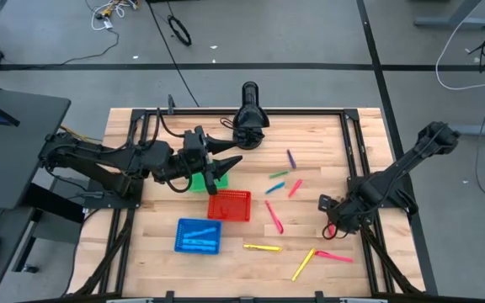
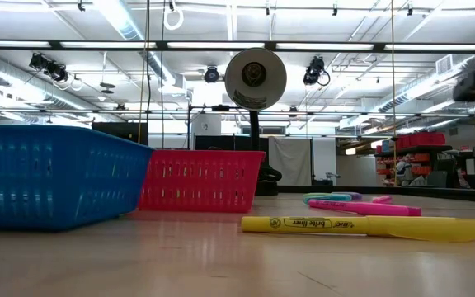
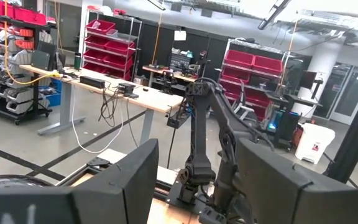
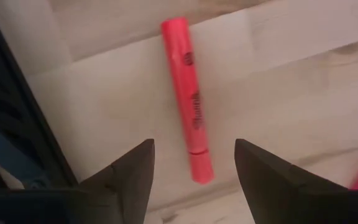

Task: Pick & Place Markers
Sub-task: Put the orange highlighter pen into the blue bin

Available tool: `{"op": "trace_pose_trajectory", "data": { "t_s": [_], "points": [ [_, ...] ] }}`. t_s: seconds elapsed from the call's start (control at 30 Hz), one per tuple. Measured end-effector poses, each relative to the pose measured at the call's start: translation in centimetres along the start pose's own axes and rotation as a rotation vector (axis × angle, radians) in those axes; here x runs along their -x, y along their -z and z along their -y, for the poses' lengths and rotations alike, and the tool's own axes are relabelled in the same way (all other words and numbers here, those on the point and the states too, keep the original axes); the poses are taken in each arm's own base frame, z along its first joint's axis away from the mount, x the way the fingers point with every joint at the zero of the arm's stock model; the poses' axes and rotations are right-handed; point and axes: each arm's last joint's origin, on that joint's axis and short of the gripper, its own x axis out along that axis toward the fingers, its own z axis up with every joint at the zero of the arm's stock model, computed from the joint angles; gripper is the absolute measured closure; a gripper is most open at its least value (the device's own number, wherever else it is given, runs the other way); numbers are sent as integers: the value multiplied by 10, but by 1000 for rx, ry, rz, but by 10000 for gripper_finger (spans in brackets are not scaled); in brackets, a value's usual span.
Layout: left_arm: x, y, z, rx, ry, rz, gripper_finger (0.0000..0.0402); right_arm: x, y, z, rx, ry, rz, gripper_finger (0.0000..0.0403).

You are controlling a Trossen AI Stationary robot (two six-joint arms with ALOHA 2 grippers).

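Fingers of the right gripper (image 4: pixel 194 180) are standing spread apart, two dark wedge-shaped tips flanking a smooth pink marker (image 4: pixel 187 99) lying flat on the pale wood-grain tabletop (image 4: pixel 291 74); nothing is being gripped. In the high view this right gripper (image 1: pixel 337 220) is hanging low near the tabletop's right edge.

Fingers of the left gripper (image 3: pixel 194 180) are also standing open and empty, broad matte black slabs pointing out toward the room's red-bin shelving. In the high view the left gripper (image 1: pixel 226 162) is hovering over a green basket (image 1: pixel 199 181), mostly hidden beneath it, at the back of the plank tabletop (image 1: pixel 141 227).

Markers are lying scattered, thin and cylindrical:
- purple marker (image 1: pixel 291 158), green marker (image 1: pixel 279 174), blue marker (image 1: pixel 275 188) and a pink one (image 1: pixel 295 187) clustering right of centre
- a pink-red marker (image 1: pixel 274 216) beside the red basket (image 1: pixel 229 205), a square mesh-walled plastic tub
- yellow marker (image 1: pixel 262 247), another yellow (image 1: pixel 303 263) and a pink (image 1: pixel 334 256) near the front edge

Blue basket (image 1: pixel 198 236), lattice-sided, is sitting front left with blue sticks inside.
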Motion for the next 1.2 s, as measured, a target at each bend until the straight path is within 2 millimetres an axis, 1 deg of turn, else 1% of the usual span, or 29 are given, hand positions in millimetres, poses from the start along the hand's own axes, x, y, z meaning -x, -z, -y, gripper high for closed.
{"op": "trace_pose_trajectory", "data": {
  "t_s": [0.2,0.37,0.5,0.6,0.7,0.77,0.83,1.1,1.13,1.2],
  "points": [
    [0,0,0,0,0,0,181,-18,0,-4,46,-9,-9,179],
    [0,0,0,0,-1,0,181,-26,-5,-1,108,10,-3,179],
    [0,0,0,0,-1,0,181,-38,-7,1,150,8,-7,179],
    [0,0,0,0,-1,0,181,-48,-6,1,164,7,-40,180],
    [0,0,0,1,-1,0,181,-52,-6,1,182,-8,-56,188],
    [0,0,0,1,-1,0,181,-52,-6,1,190,-16,-51,201],
    [0,0,0,1,-1,0,181,-52,-6,1,191,-19,-50,222],
    [0,0,0,1,-1,0,181,-52,-5,-1,133,-44,-43,343],
    [0,0,0,1,-1,0,181,-52,-5,-1,126,-48,-39,353],
    [0,0,0,0,-1,0,181,-52,-5,-1,107,-52,-36,358]
  ]
}}
